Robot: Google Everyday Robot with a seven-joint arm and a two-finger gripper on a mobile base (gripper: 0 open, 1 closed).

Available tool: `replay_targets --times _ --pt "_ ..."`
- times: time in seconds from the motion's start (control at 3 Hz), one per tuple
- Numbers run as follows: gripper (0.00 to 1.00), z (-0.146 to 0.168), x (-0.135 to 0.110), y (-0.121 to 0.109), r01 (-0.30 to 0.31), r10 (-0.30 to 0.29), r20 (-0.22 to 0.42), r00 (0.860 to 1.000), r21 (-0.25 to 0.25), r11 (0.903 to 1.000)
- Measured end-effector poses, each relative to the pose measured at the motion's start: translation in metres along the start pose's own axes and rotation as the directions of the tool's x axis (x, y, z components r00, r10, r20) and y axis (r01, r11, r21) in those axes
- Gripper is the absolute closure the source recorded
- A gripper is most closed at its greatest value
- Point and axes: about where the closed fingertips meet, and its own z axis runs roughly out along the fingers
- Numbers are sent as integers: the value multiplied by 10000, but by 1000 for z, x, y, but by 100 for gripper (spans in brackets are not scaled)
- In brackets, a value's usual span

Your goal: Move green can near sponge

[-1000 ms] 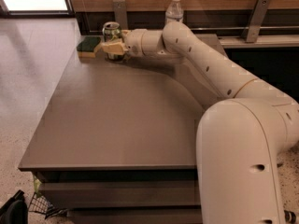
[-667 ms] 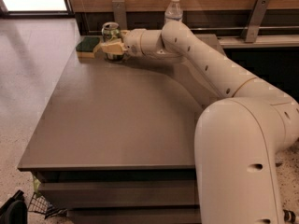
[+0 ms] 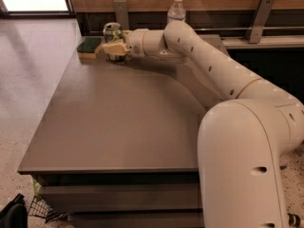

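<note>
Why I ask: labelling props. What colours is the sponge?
The sponge is dark green over yellow, in the camera view; the claw sits beside it at the green can.

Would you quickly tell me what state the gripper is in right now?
Gripper: at the green can beside the sponge; state cannot be told.

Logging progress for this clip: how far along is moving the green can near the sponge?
Done: the can stands right beside the sponge. In hand: the tool is at the can, just in front of it. Left: probably only withdrawing the tool.
</note>
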Motion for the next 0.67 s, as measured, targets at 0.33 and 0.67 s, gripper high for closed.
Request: replay_targets --times 0.33,0.67 --pt "43 2 0 2 -5 5 3 10000 -40 10000" --pt "12 5 0 4 -12 12 5 10000 -83 10000"
